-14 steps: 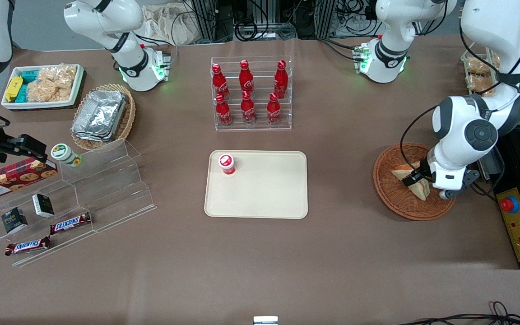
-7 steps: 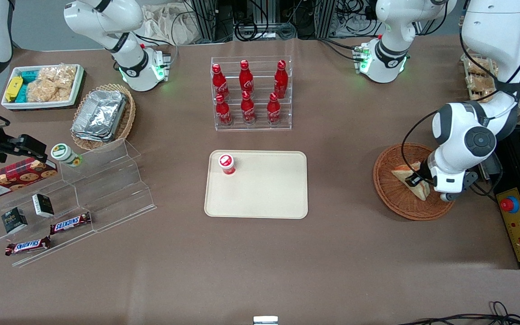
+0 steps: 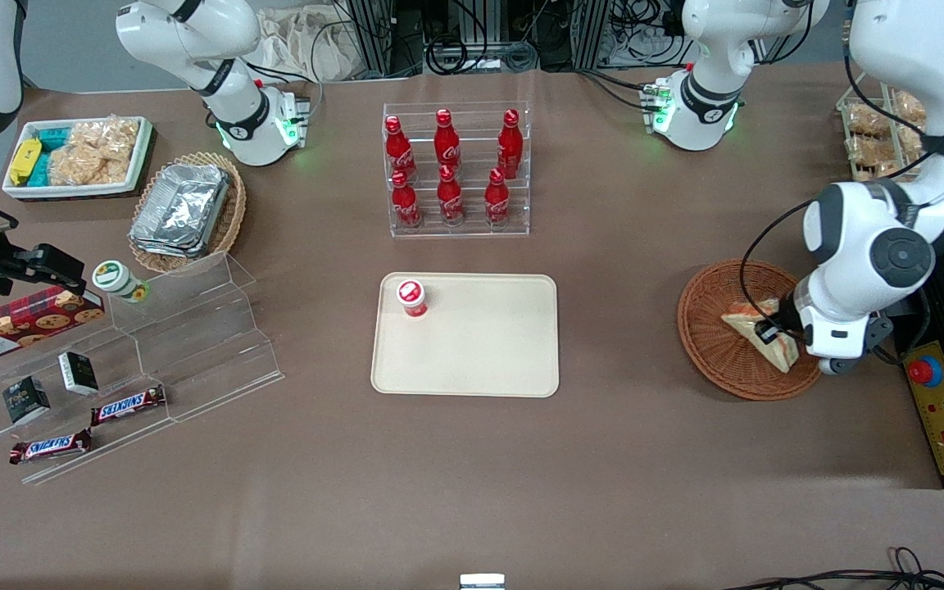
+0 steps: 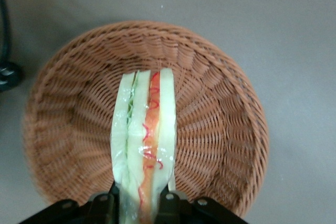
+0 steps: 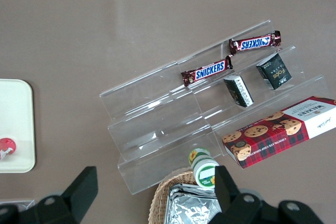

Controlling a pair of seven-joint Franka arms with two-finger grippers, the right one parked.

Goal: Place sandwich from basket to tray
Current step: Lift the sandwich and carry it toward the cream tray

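The sandwich (image 3: 755, 333), a pale bread wedge with a red-orange filling, is held over the reddish-brown wicker basket (image 3: 705, 332) at the working arm's end of the table. My left gripper (image 3: 769, 334) is shut on it. In the left wrist view the sandwich (image 4: 144, 135) stands edge-up between the two fingers (image 4: 103, 204), above the basket (image 4: 220, 108). The gripper (image 4: 137, 205) pinches its near end. The beige tray (image 3: 488, 344) lies mid-table, well toward the parked arm from the basket.
A red-capped bottle (image 3: 411, 297) stands on the tray's corner. A clear rack of red cola bottles (image 3: 451, 168) stands farther from the camera than the tray. A wire rack of bagged snacks (image 3: 878, 135) and a control box (image 3: 943, 406) flank the basket.
The left arm has shifted slightly toward the table's working-arm edge, and the sandwich has moved with the gripper, tilting within the basket area.
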